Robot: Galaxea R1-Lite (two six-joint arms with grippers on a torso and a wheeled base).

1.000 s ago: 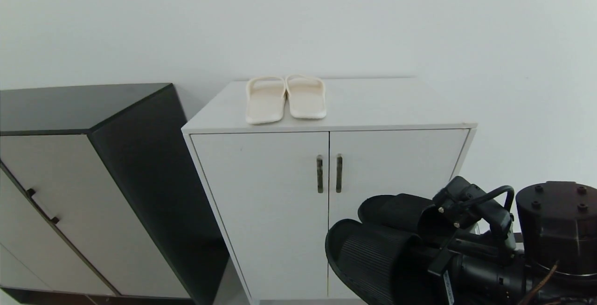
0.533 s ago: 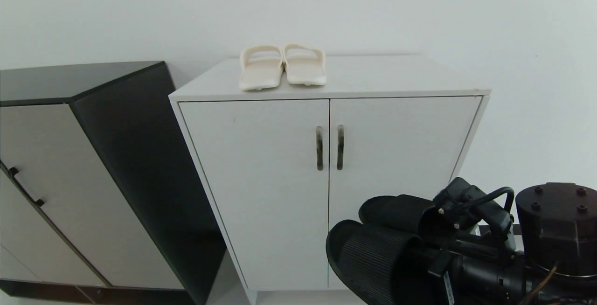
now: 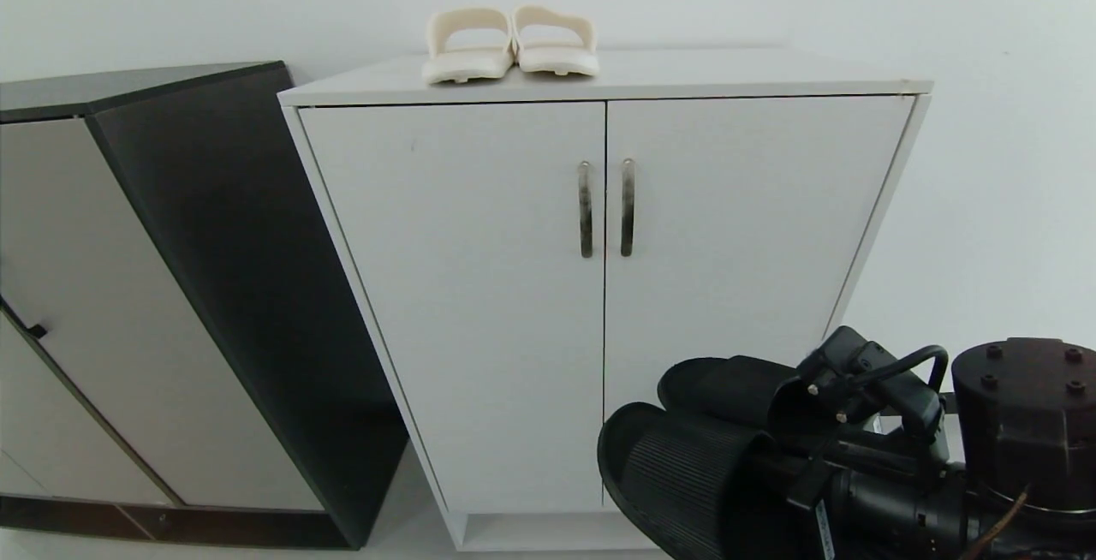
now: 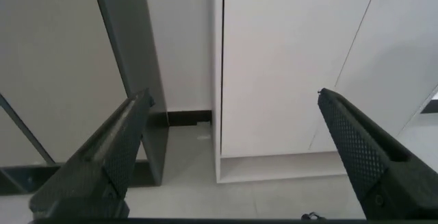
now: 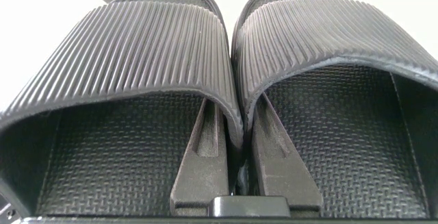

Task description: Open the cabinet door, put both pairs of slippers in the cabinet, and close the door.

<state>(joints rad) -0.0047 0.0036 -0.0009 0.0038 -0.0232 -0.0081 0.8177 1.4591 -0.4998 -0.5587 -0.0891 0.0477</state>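
Right tool [image 5: 236, 131] pinched the black slippers' [image 3: 685, 457] touching inner walls, so both were held as one pair, low before the shut cabinet [image 3: 479, 286]. Cream slippers [image 3: 511, 42] sat on its top. Left tool [image 4: 233, 135] hung spread, probably free for the door handles [image 3: 586, 209].

The head camera faces the white cabinet [image 3: 479, 286] squarely from a short way back, about level with its top's front edge, with the black slippers [image 3: 685, 466] close under it at lower right. The left wrist camera sits low, looking between the spread fingers of the left gripper [image 4: 233, 95] at that cabinet's lower left front corner and the dark cabinet [image 4: 126, 46] beside it, both shared with the head view. The right wrist camera looks from very near along the right gripper [image 5: 235, 114] into the black slippers.
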